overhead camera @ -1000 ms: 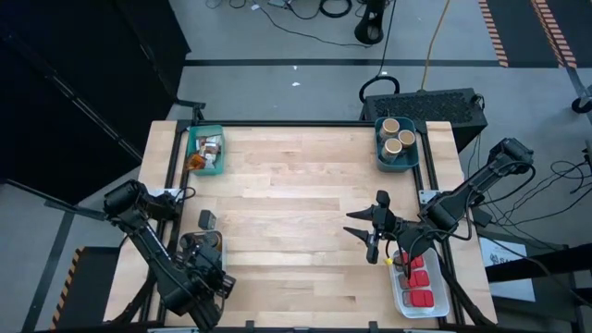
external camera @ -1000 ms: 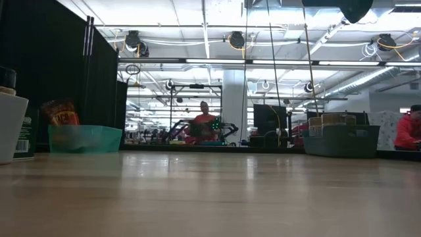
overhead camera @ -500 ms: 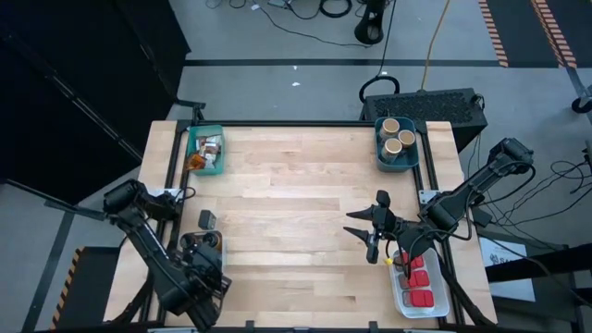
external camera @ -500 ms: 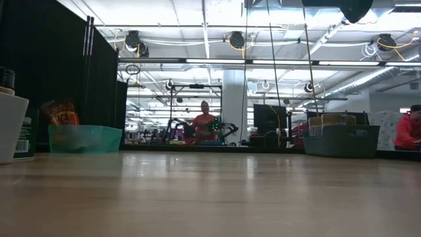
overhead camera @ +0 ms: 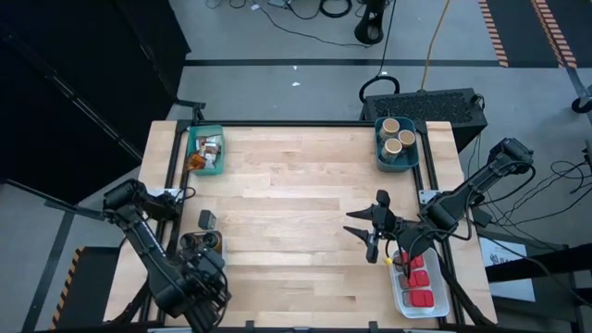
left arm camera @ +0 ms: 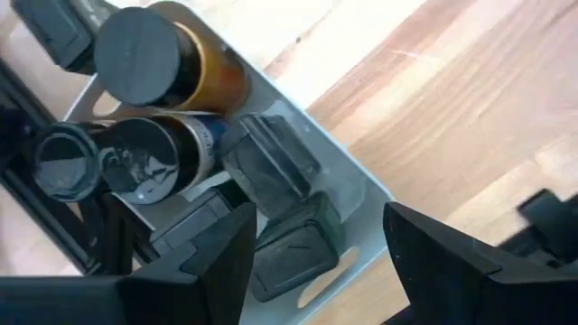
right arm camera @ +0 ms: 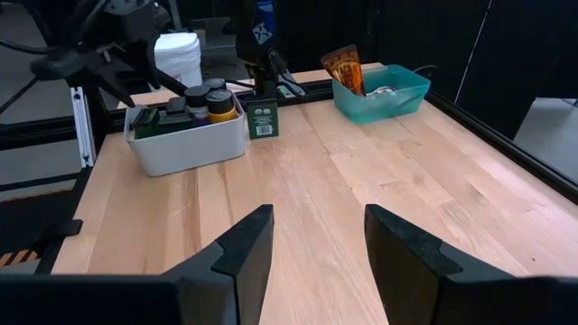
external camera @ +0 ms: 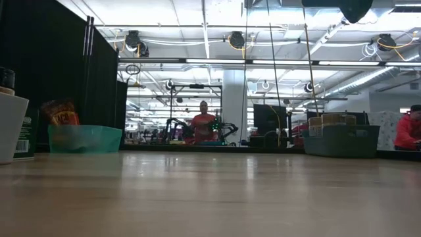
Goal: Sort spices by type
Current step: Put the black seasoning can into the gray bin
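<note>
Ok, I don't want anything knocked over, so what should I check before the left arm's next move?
1. Left gripper open and empty: ok.
2. Left gripper over the white bin of dark jars: ok.
3. Right gripper open, empty, over bare table: ok.
4. All dark containers binned: not ok, one dark tin stands outside the bin.
5. Red tins and tan cylinders binned: ok.

Beyond my wooden table (external camera: 210, 191) I see a black curtain (external camera: 59, 72), ceiling strip lights (external camera: 217, 61), and grey floor (overhead camera: 277, 92) with cables.
</note>
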{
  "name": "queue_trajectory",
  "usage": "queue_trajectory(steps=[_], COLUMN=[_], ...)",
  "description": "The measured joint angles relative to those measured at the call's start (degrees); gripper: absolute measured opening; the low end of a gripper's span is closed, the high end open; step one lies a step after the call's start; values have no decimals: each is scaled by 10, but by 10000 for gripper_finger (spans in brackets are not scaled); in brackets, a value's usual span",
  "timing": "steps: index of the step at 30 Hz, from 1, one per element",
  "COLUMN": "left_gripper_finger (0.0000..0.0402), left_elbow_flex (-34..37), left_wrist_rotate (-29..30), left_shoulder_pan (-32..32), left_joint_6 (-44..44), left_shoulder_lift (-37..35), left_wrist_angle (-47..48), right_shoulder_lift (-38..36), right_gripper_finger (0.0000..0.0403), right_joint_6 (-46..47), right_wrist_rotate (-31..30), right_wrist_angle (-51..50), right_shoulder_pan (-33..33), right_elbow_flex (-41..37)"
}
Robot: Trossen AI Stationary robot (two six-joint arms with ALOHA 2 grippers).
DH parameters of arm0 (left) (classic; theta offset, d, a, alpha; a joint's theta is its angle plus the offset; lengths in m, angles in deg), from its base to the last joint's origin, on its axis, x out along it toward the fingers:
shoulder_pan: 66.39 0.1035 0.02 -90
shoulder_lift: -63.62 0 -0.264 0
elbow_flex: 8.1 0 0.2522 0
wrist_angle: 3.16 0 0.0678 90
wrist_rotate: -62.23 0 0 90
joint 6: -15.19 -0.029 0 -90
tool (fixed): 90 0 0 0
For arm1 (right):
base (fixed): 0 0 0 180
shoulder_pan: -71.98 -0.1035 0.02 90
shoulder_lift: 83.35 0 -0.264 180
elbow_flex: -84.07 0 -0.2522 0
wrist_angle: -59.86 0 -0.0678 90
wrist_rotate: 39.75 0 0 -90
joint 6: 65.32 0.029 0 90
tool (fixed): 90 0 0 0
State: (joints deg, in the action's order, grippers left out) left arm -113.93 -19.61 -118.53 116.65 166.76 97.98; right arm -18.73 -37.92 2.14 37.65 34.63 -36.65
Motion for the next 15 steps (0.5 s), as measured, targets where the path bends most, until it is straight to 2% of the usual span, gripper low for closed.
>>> queue_trajectory(steps=[5, 9, 12, 15], left_gripper_finger=[242, 242, 242, 242], left_elbow_flex=[0, 0, -5, -12], left_wrist_rotate=[4, 20, 58, 121], left_shoulder_pan=[0, 9, 17, 30], left_joint_6=[-54, -66, -110, -158], left_shoulder_lift=[0, 0, 0, 0], left_wrist_angle=[-40, -36, -36, -36], right_shoulder_lift=[0, 0, 0, 0], right_gripper_finger=[160, 160, 160, 160], right_joint_6=[4, 4, 4, 4], right_wrist_rotate=[0, 0, 0, 0], right_wrist_angle=[0, 0, 0, 0], right_shoulder_pan=[6, 7, 7, 7], right_elbow_flex=[0, 0, 0, 0])
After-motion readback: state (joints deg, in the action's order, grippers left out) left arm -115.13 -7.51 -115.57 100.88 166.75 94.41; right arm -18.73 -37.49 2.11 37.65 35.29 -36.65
